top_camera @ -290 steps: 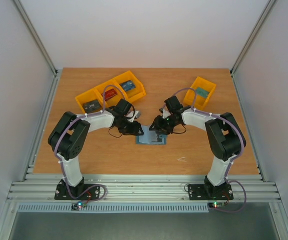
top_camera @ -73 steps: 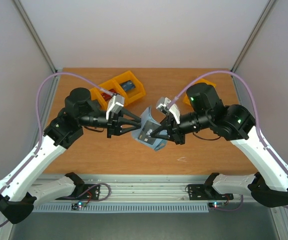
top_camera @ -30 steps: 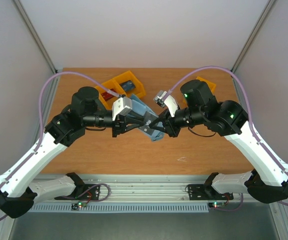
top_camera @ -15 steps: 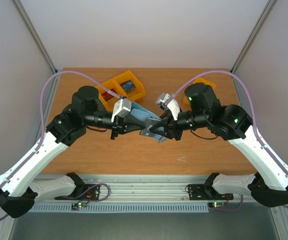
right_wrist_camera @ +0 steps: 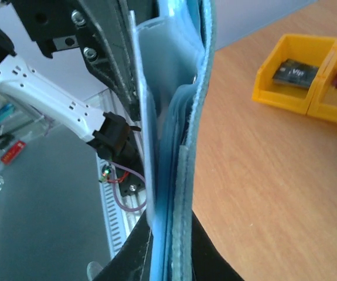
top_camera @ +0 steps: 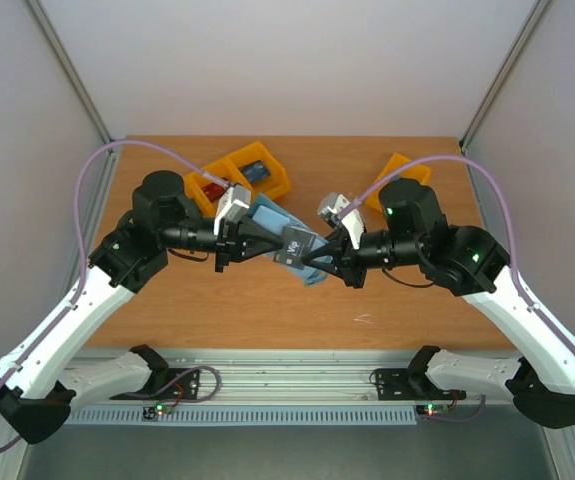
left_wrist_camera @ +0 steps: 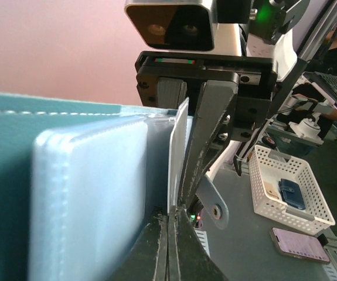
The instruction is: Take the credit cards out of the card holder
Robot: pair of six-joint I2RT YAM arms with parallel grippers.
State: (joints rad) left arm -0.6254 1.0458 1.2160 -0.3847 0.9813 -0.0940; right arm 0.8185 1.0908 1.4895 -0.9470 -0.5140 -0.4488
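Card holder hung aloft over mid-desk, between both arms. Right jaws were clamped on one leaf, seen edge-on from the right wrist: stitched teal cover, paler slick pockets. Left jaws were pinched together on a thin stiff edge, which I took for the dark grey card. Its long axis ran along the line between the jaws. The left arm was nearer, so I judged the pull should go straight left.

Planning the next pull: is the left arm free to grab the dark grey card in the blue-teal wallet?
Probably not: the left gripper already looks shut on the dark grey card, and the right gripper on the blue-teal bifold wallet, holding it aloft.
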